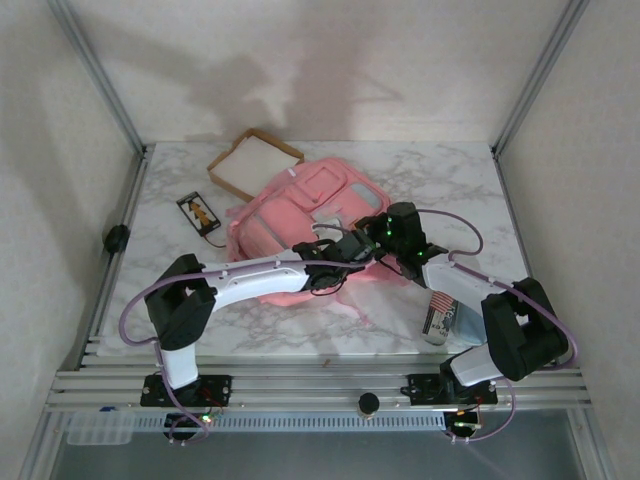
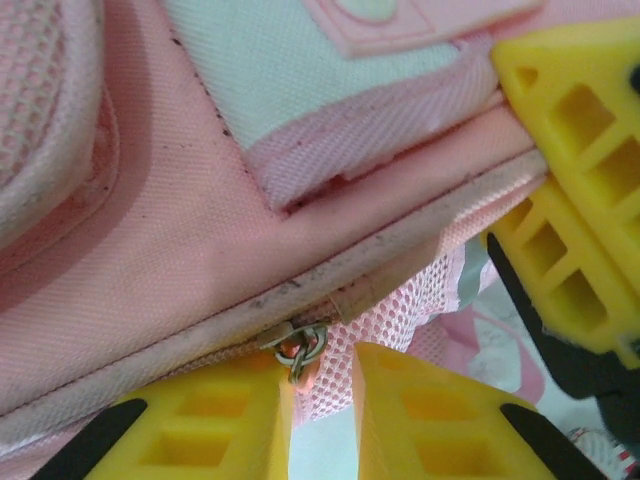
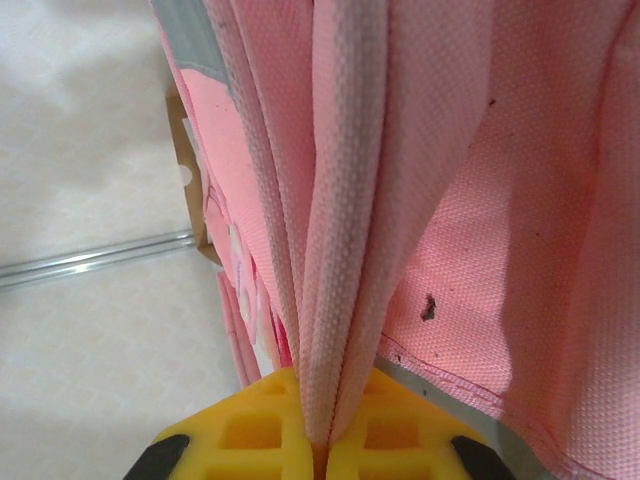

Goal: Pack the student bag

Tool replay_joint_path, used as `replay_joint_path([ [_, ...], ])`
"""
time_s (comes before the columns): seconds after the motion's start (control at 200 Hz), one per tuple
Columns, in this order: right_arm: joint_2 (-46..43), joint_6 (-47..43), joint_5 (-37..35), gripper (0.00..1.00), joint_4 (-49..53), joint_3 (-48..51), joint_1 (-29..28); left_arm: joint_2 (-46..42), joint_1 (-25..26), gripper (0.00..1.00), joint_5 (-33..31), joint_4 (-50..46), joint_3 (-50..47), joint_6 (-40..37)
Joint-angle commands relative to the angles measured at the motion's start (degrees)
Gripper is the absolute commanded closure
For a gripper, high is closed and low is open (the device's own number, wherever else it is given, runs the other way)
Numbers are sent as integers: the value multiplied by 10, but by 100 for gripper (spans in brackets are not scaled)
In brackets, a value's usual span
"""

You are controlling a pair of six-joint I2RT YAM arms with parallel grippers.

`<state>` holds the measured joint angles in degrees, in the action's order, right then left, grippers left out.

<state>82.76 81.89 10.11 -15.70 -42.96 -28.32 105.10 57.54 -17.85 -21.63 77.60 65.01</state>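
The student bag point(image 1: 285, 215) lies flat near the middle of the marble table point(image 1: 450, 190), pockets facing up, with its near right edge bunched where both arms meet it. In the left wrist view its pink fabric runs in seams and piping around a pale blue-grey panel point(image 2: 300, 70), and pink mesh point(image 2: 400, 320) shows below the lowest seam.

A small metal zip pull point(image 2: 298, 350) hangs from that seam into the narrow gap of the left gripper point(image 2: 320, 375). It sits against the inner edge of one yellow finger point(image 2: 200, 425). The jaws stand a little apart, and I cannot tell whether they are pinching the pull or only framing it.

The right gripper point(image 3: 318, 405) is clenched on a fold of the bag. A ridge of pale pink piping and cloth rises straight out from between its two yellow fingers point(image 3: 250, 430), which press together with the fabric squeezed between them. The same gripper's yellow fingers appear at the right of the left wrist view, close to the bag's edge.

From above, the left arm point(image 1: 250, 275) stretches from its base across the bag's near side, and the right arm point(image 1: 510, 330) bends in from the right.

Behind the bag's far left corner sits a shallow cardboard box point(image 1: 255, 162). A small phone-like device point(image 1: 198, 212) lies just left of the bag. A can-shaped thing with a stars-and-stripes print point(image 1: 438, 318) lies beside the right arm, apart from the bag.
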Motion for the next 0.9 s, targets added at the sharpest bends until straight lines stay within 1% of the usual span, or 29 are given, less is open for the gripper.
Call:
replay_joint_path([
  [0.0,-7,20,55,100,-70,-25,-16,-5,-9,78,-52,-12,-6,78],
  [0.085,-7,20,55,100,-68,-24,-16,-5,-14,83,-60,-9,-11,91],
  [0.195,-11,21,52,100,-68,-20,-16,-8,-14,92,-79,-11,-17,104],
  [0.27,-11,19,49,100,-67,-21,-16,-10,-15,95,-86,-10,-16,99],
  [0.35,-9,15,47,100,-66,-23,-15,-12,-15,100,-77,7,-17,78],
  [0.516,-2,-6,45,100,-50,-31,1,-32,-14,100,-61,-7,-25,53],
  [0.626,13,-16,63,100,-52,-36,20,-56,-14,100,-44,-31,-41,35],
  [0.706,27,-25,83,100,-51,-46,35,-73,-15,100,-18,-50,-58,19],
  [0.756,31,-35,84,100,-48,-51,40,-84,-15,100,5,-52,-70,-5],
  [0.801,35,-45,85,100,-42,-58,44,-90,-16,100,14,-74,-74,-14],
  [0.891,49,-63,97,100,-29,-72,50,-104,-29,100,55,-92,-81,-46],
])
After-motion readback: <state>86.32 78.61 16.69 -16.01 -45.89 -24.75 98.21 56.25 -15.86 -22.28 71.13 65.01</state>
